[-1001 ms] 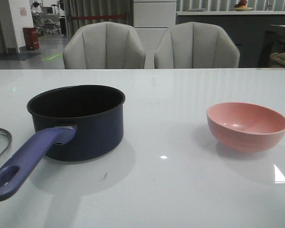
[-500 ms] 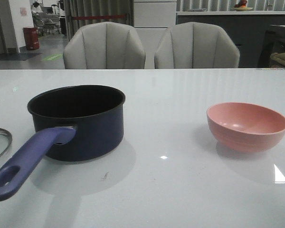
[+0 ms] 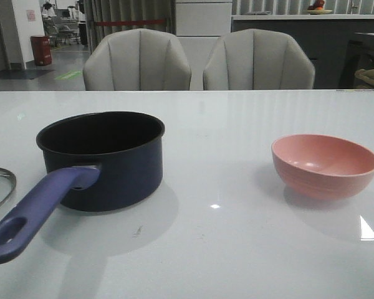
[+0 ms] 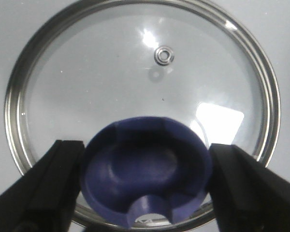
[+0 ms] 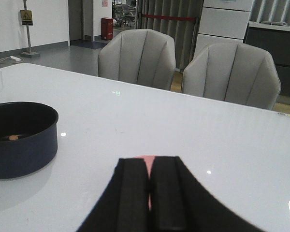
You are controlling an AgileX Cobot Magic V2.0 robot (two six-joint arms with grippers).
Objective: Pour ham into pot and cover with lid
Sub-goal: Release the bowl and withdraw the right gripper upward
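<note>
One orange-pink piece of ham [image 5: 13,137] shows inside the one pot [image 3: 101,159], which stands on the left of the bench [image 3: 237,124]. Its single handle [image 3: 37,208] points toward the near edge. One glass lid [image 4: 140,96] lies flat left of the pot. The left end effector [image 4: 145,188] is open, its fingers flanking the lid's blue knob [image 4: 146,169]. The right end effector [image 5: 152,193] is closed, empty, short of one pink bowl [image 3: 324,165]. Two chairs [image 3: 137,60] stand behind.

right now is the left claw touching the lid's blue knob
Cannot tell. In the left wrist view the left claw straddles the blue knob of the glass lid, its fingers right at the knob's edges, but neither contact nor gap shows plainly.
</note>
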